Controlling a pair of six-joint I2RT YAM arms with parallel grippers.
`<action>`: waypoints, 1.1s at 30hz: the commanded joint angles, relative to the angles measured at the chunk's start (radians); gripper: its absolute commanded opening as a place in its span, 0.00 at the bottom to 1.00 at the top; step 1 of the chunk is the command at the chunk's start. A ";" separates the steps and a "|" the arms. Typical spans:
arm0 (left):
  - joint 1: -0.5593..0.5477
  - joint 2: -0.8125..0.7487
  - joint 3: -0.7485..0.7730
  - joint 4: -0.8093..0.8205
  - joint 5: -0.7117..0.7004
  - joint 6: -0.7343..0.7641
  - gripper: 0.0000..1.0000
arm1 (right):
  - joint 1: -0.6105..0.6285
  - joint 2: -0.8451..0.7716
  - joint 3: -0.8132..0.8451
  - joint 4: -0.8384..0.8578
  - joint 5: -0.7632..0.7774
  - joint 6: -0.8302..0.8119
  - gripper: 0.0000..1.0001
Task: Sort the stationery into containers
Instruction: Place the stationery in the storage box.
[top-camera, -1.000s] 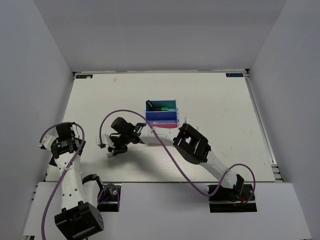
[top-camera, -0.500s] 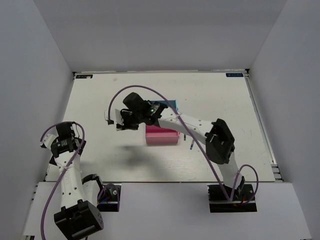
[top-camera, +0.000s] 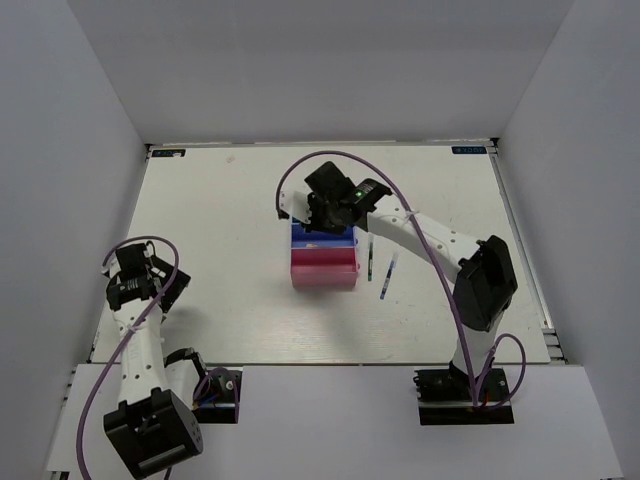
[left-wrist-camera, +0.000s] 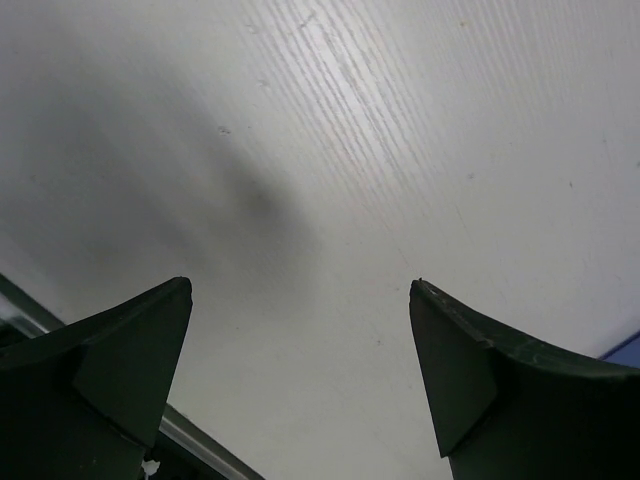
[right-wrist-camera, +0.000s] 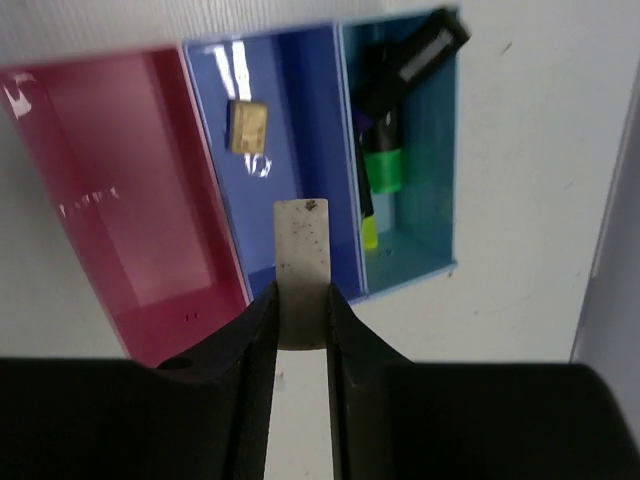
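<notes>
My right gripper (right-wrist-camera: 302, 300) is shut on a beige eraser block (right-wrist-camera: 302, 255) and holds it above the near end of the darker blue bin (right-wrist-camera: 300, 110). A second eraser (right-wrist-camera: 248, 127) lies inside that bin. The teal-blue bin (right-wrist-camera: 425, 220) holds several highlighters (right-wrist-camera: 385, 160) with green, yellow and purple ends. The pink bin (right-wrist-camera: 120, 200) holds nothing visible. In the top view the right gripper (top-camera: 325, 215) hovers over the far bins beside the pink bin (top-camera: 323, 270). Two thin pens (top-camera: 370, 258) (top-camera: 387, 276) lie on the table right of the bins. My left gripper (left-wrist-camera: 300, 340) is open over bare table.
The left arm (top-camera: 135, 285) sits near the table's left edge; a metal edge strip (left-wrist-camera: 200, 440) shows just under its fingers. The right arm (top-camera: 480, 280) arches over the table's right half, with its purple cable looping above the bins.
My right gripper has swung from the table left of the bins to above them, carrying the eraser. The pens are now uncovered. The left arm shifted slightly.
</notes>
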 joint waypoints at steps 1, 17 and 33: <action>-0.005 0.013 -0.001 0.057 0.095 0.056 1.00 | -0.035 -0.040 -0.019 -0.115 -0.010 -0.006 0.00; -0.010 0.045 -0.010 0.077 0.148 0.074 1.00 | -0.119 0.133 0.050 -0.119 -0.127 0.020 0.14; -0.007 0.053 -0.014 0.092 0.191 0.090 0.95 | -0.156 -0.010 0.033 -0.049 -0.001 0.237 0.00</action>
